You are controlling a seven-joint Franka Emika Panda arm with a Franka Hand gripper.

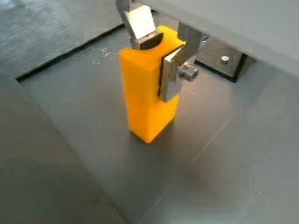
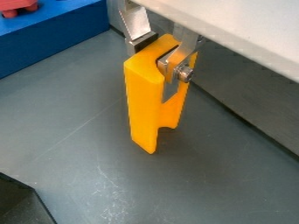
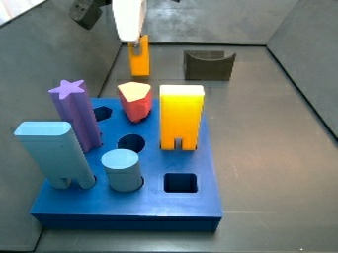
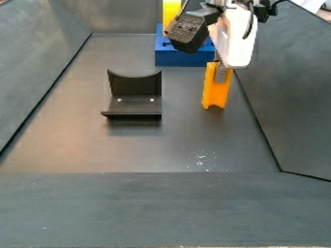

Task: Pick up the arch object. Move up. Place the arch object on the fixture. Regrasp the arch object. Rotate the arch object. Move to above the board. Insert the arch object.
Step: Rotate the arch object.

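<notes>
While clamped by the hand [image 1: 160, 54] at its top, arch object [image 1: 149, 92]: probably light, stiff, slick; gripped between a flat face and the hollow curved face.

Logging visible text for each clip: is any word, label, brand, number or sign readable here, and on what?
None readable in any view.
Slim orange-yellow plastic arch object, held upright in the gripper, standing on the floor: unmarked.
Thick blue board and its pegs: no text.
Dark grey-olive fixture: no text.
</notes>
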